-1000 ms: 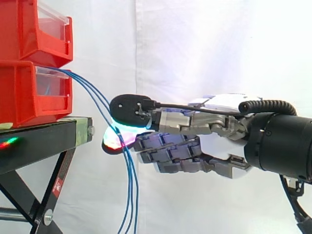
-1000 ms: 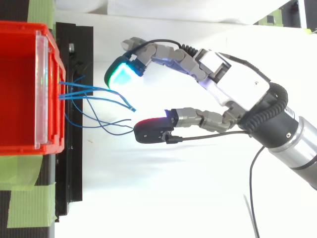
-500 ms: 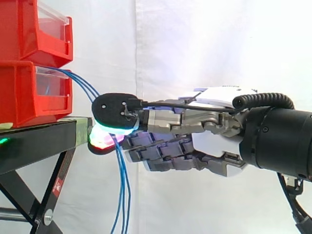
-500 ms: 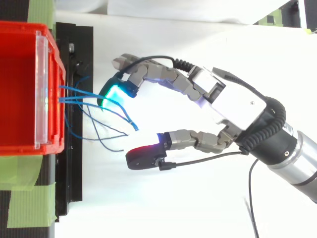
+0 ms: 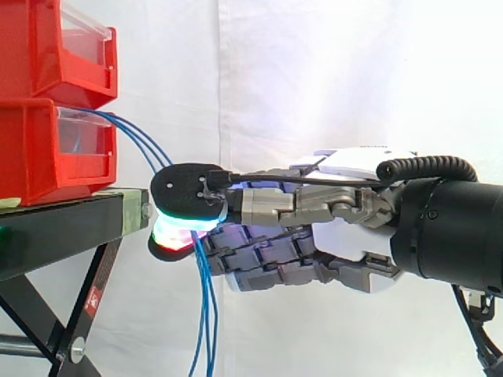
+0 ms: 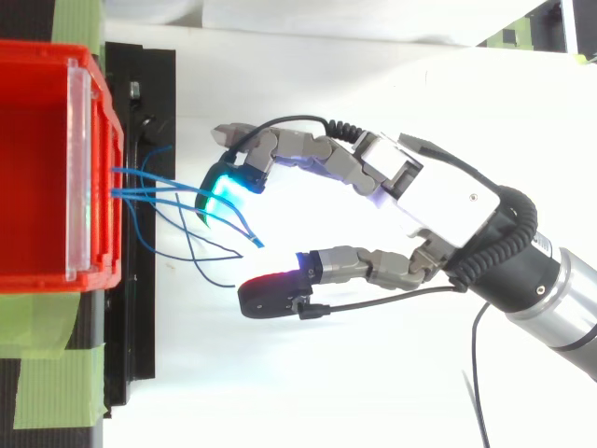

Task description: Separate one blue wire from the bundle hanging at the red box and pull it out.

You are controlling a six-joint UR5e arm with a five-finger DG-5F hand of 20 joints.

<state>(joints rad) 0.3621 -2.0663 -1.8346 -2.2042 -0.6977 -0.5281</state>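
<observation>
**Blue wires under a curling finger, no pinch yet**

Blue wires [image 5: 206, 314] spill from the front of the lower red bin [image 5: 39, 149], arch outward and hang down past the edge of the black stand [image 5: 63, 228]. Over the last second the hand [image 6: 438, 201] has pushed in toward the bin, and its fingers have bent further. From above, a green-glowing fingertip [image 6: 222, 187] now lies across the spread strands, where before it stood clear of them. The thumb [image 6: 275, 291], glowing red, has shifted along with the hand and sits well apart from the fingers, beyond the loose wire ends. So the hand is open, part-bent, with nothing clamped. The side view shows the wires passing behind the thumb pad. It cannot be told whether one strand has been singled out. Judged from this, separation is under way and the pull has not started.
</observation>
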